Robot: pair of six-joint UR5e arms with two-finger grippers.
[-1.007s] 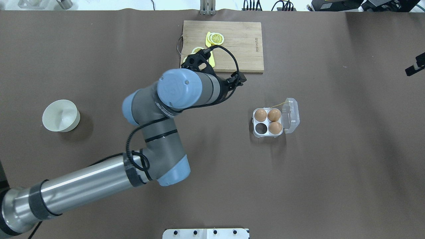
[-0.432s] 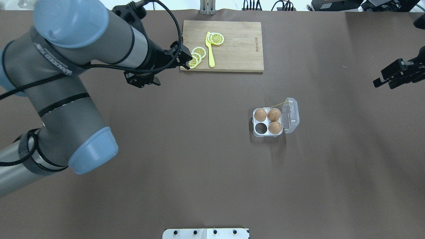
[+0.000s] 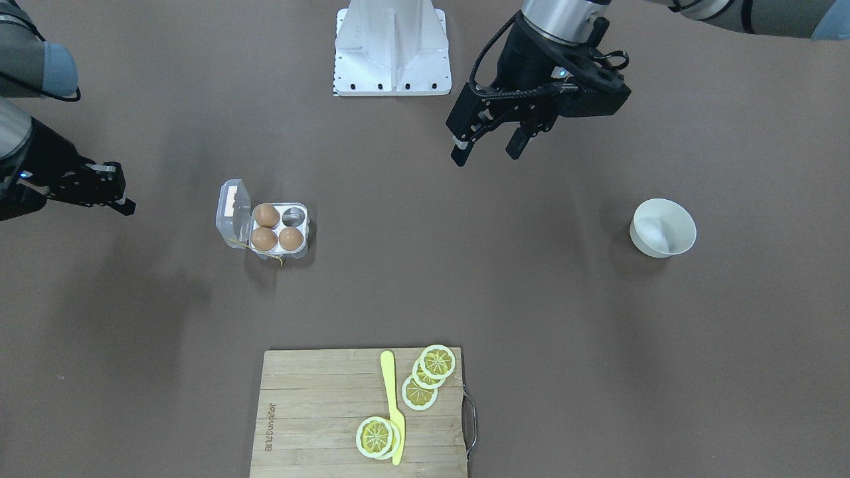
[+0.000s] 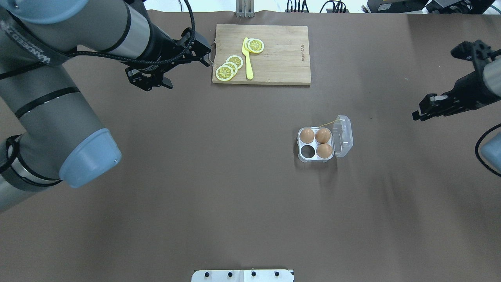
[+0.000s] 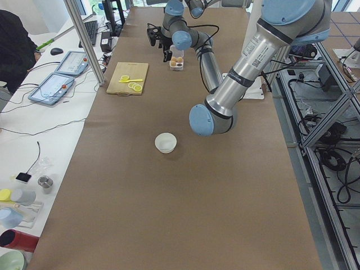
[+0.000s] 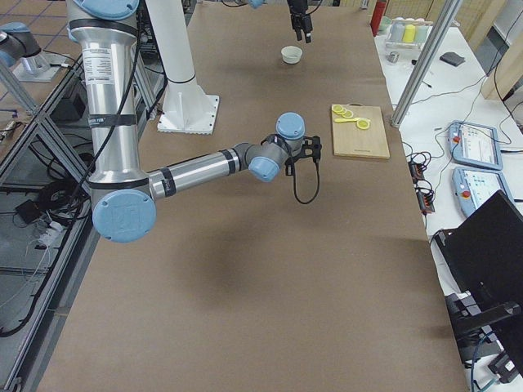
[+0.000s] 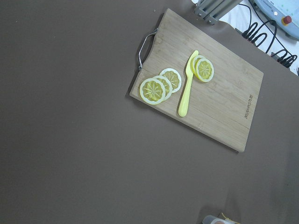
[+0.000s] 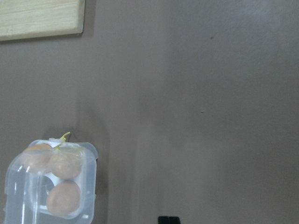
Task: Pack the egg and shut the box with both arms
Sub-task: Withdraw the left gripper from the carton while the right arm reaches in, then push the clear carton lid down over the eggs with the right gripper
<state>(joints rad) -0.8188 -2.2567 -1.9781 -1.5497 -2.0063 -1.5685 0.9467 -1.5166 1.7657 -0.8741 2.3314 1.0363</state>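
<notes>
The clear box (image 4: 301, 156) stands right of the table's middle with its lid (image 4: 343, 135) open to the right; it also shows in the front view (image 3: 297, 251). Three brown eggs fill three cells: (image 4: 307, 136), (image 4: 323, 136), (image 4: 324, 150). The near left cell (image 4: 308, 151) is empty. No loose egg shows. My left gripper (image 3: 488, 151) is open and empty, high over the table's left half (image 4: 148, 81), far from the box. My right gripper (image 4: 422, 110) is nearly closed and empty, to the right of the box and apart from it (image 3: 114, 194). The right wrist view shows the box (image 8: 49, 182) at lower left.
A wooden cutting board (image 4: 282, 58) with lemon slices (image 4: 225, 72) and a yellow knife (image 4: 247, 62) lies at the back. A white bowl (image 3: 663, 228) stands on the robot's left, hidden under my left arm in the overhead view. The robot base (image 3: 392, 50) is at the near edge.
My left arm has swung up and away to the left, uncovering the lemon slices. My right gripper has come in from the right edge and moved left toward the box.
</notes>
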